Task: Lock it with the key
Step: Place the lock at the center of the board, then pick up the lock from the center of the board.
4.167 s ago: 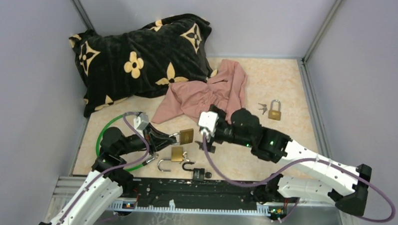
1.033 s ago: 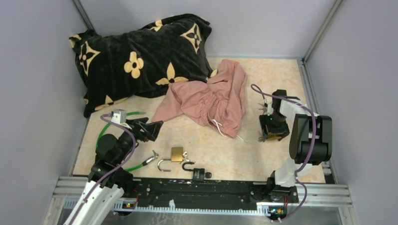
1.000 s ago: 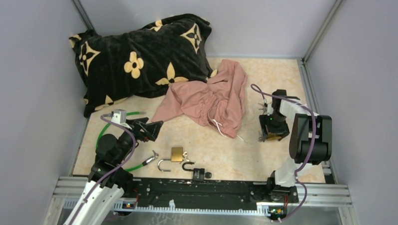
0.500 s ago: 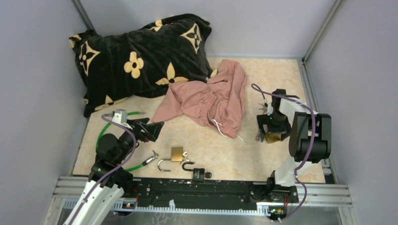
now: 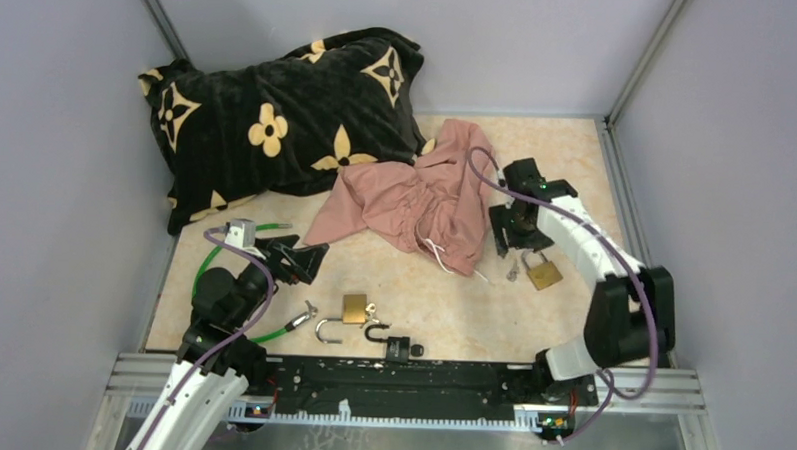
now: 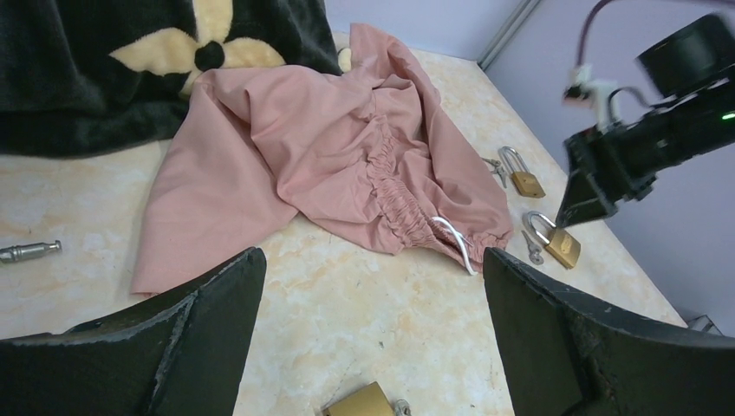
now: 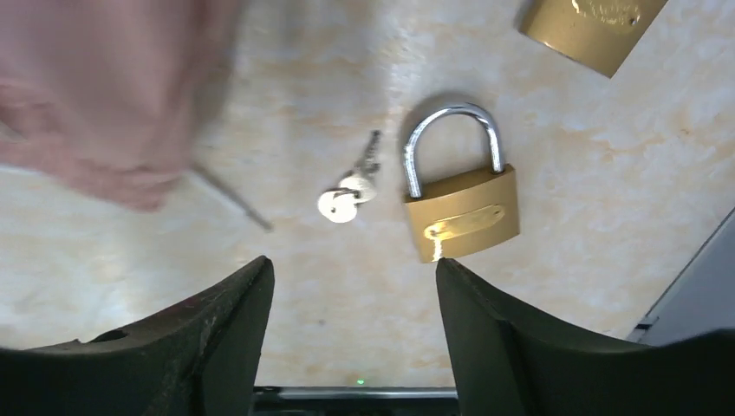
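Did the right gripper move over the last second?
Yes. In the top view the right gripper has swung left and farther from the arm bases, toward the pink cloth, uncovering the brass padlock it was over.

This was a robotics lab test cell, not a lived-in room. Plain grey-lilac wall panels (image 5: 66, 173) boxed in a marble-patterned tabletop (image 5: 577, 151) on three sides, joined by bare aluminium corner posts (image 5: 643, 55) at 11 and 1 o'clock. At 6 o'clock a black mounting rail (image 5: 399, 377) on metal framing carried two white robot arms (image 5: 586, 242) trailing purple cables (image 5: 469, 165). The homely things, a flowered black pillow (image 5: 278, 111) at 11 o'clock, a pink garment (image 5: 415, 201) at centre and brass padlocks (image 5: 545, 274), lay loose on that surface.
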Controlling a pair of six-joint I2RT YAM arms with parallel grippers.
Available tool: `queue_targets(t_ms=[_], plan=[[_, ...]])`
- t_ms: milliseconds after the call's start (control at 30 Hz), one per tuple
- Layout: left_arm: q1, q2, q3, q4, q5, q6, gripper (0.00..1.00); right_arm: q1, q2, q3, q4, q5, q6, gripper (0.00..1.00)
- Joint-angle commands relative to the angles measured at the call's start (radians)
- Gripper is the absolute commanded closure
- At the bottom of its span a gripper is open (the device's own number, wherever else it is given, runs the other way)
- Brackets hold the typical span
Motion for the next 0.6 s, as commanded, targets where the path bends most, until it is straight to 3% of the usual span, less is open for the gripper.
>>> queue_targets(t_ms=[0,133,267,300,367,567], plan=[[0.007,-0.002,0.021,0.055,0.014,0.05,0.01,0.216,-0.231,0.059,-0.004,0.05,0.338,0.39],[0.014,0.003,0.039,0.074,0.027,0.084,0.01,0.629,-0.279,0.003,0.067,0.159,0.642,0.46],[0.029,-0.008,0.066,0.051,0.002,0.139,0.01,0.967,-0.132,0.041,0.066,0.215,0.908,0.48],[0.033,-0.015,0.074,0.041,-0.008,0.152,0.01,1.018,-0.061,0.074,0.052,0.211,0.947,0.41],[0.041,-0.028,0.088,0.024,-0.022,0.172,0.01,1.101,0.038,0.147,0.017,0.218,1.009,0.37],[0.057,-0.088,0.103,-0.045,-0.011,0.152,0.01,1.21,0.213,0.237,-0.033,0.214,1.138,0.31]])
